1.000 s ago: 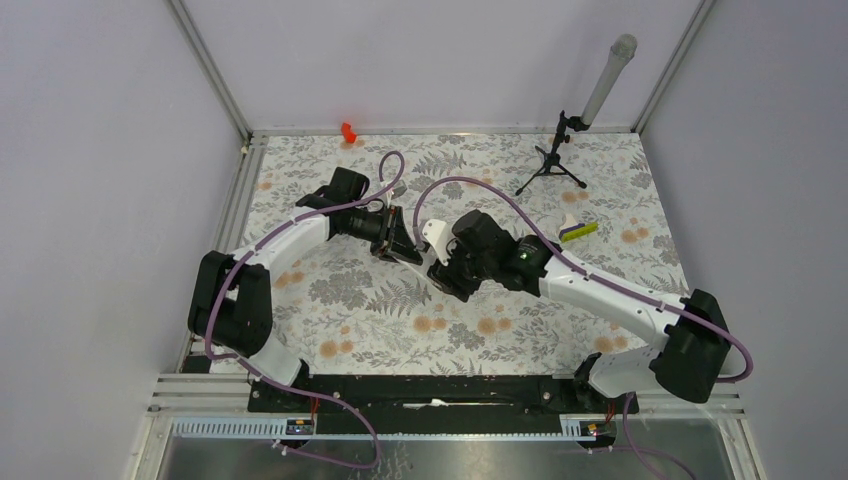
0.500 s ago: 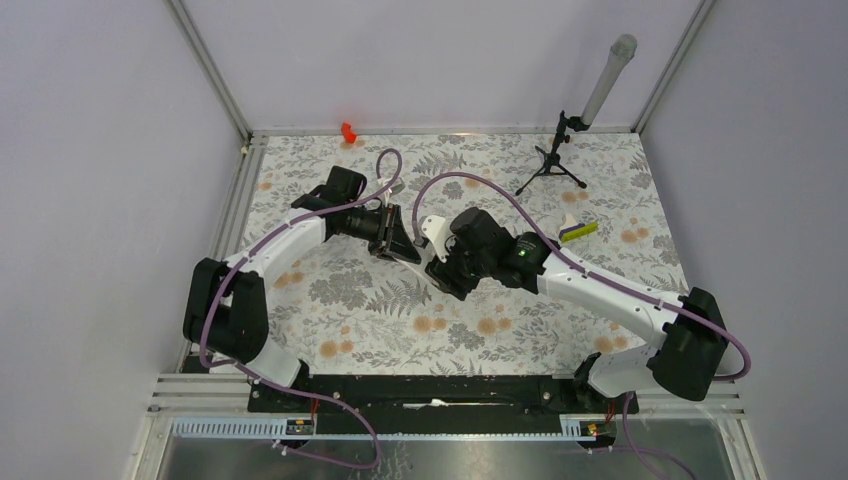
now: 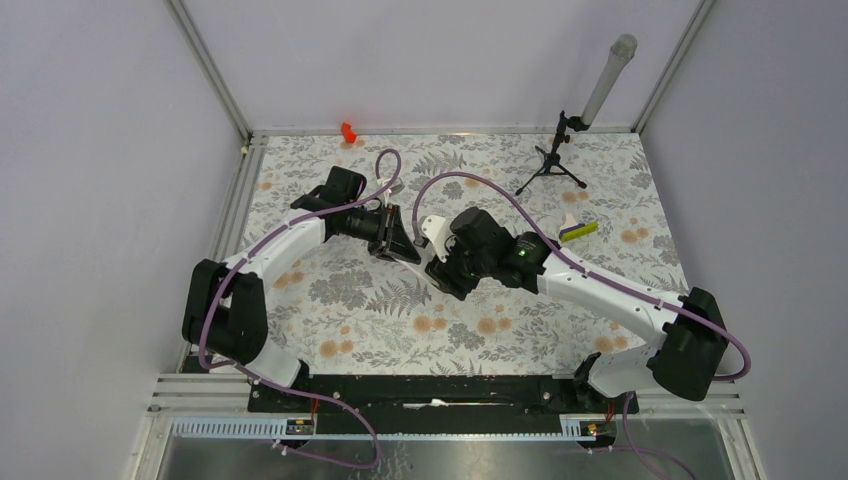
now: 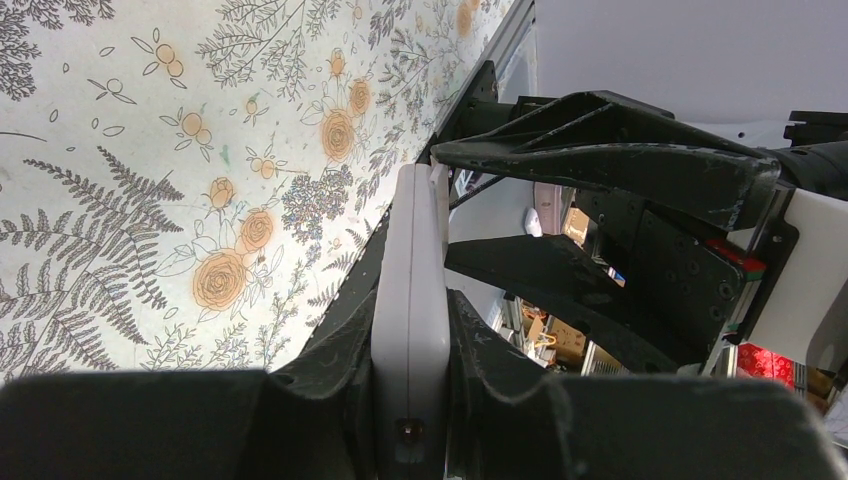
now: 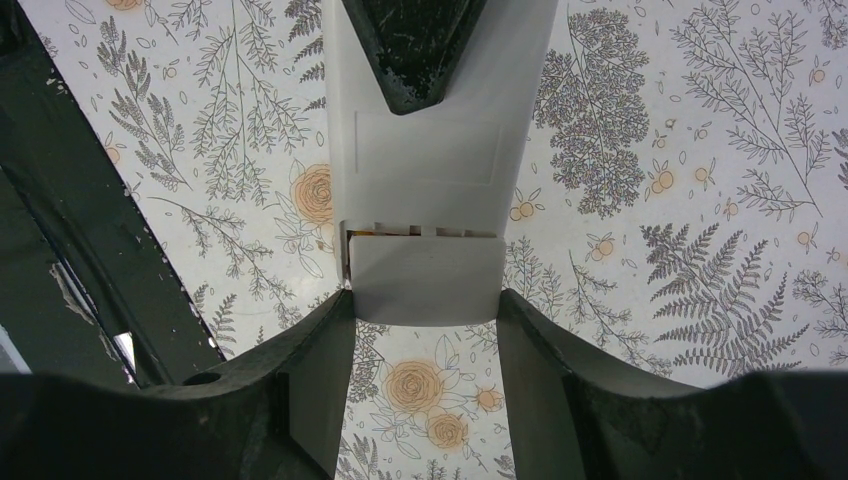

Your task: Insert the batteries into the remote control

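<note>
Our left jaws pinch the remote [image 4: 410,300] edge-on above the bench [image 4: 150,200]; our right jaws squeeze its other end, the cover [image 5: 425,280] there showing a thin gap.

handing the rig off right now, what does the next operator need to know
The left gripper is shut on the remote control, gripping it edge-on.
The right gripper is shut on the white cover plate, which sits against the remote's end with a thin gap at the seam.
The batteries show in no view, so I cannot tell if they are inside.
Left to do: close the seam and confirm both batteries are loaded.
</note>
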